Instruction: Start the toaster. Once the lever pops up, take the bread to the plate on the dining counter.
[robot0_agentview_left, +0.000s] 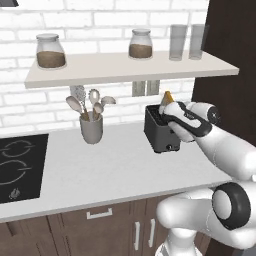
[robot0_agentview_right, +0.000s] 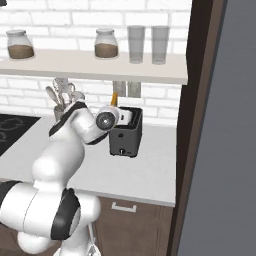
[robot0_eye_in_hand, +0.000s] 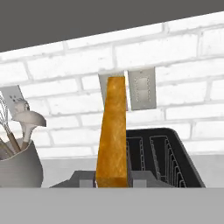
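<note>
The two-finger gripper is pinching the golden-brown square bread slice, lifting it above the dark boxy toaster. Toasting is looking done; carrying it to the plate is remaining.

You are seeing no readable text, label, brand, number or sign anywhere here.

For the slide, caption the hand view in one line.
Gripper shut on the bread, lifted edge-on above the toaster, utensil cup at left.
</note>
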